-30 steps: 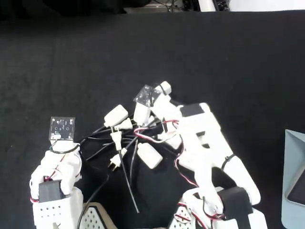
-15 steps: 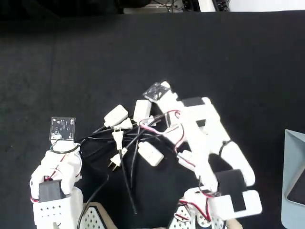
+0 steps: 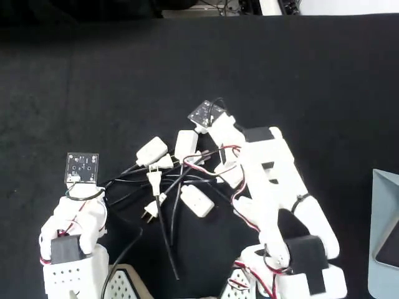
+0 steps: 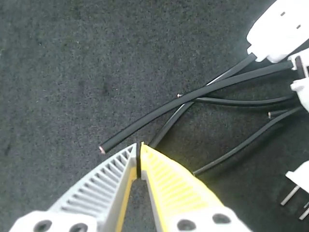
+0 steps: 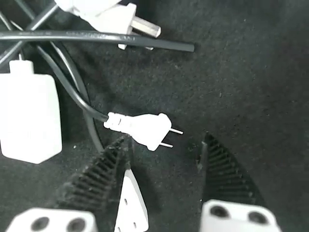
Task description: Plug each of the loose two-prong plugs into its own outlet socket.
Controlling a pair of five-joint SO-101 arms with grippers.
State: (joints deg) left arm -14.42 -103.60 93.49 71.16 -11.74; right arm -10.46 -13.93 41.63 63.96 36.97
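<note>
We count two white arms over a black, felt-like table cloth [image 3: 299, 75]. The left arm [image 3: 72, 237] is in the lower left of the high view and the right arm [image 3: 274, 187] is right of centre. Between them, just below the middle of that frame, lies a tangle of thin, round black cables [image 3: 165, 230].

In the open part of the tangle we count three white socket blocks, oblong with rounded corners and made of smooth plastic. The first block [image 3: 152, 151] is at the tangle's upper left, the second block [image 3: 186, 145] just beside it, and the third block [image 3: 197, 201] lower down. We also count three small white two-prong plugs there: an upper plug [image 3: 163, 162], a middle plug [image 3: 153, 181] and a lower plug [image 3: 149, 212]. Any writing on them is too small for us to read.

The right gripper [image 5: 164, 140] is released, its two black ribbed fingers [image 5: 96, 179] set wide apart and holding nothing. A loose plug [image 5: 145, 129] with two thin metal prongs lies flat on the cloth between the jaws, just beside one fingertip. A second loose plug [image 5: 120, 19] with flat prongs and a white block [image 5: 29, 116] lie farther off.

The left gripper [image 4: 139, 157] is clenched on nothing, one grey and one yellow ribbed finger pressed together. Its tips sit just beside a cut cable end [image 4: 102, 149].

A pale blue-grey tray [image 3: 381, 205] sits at the right edge of the high view.
</note>
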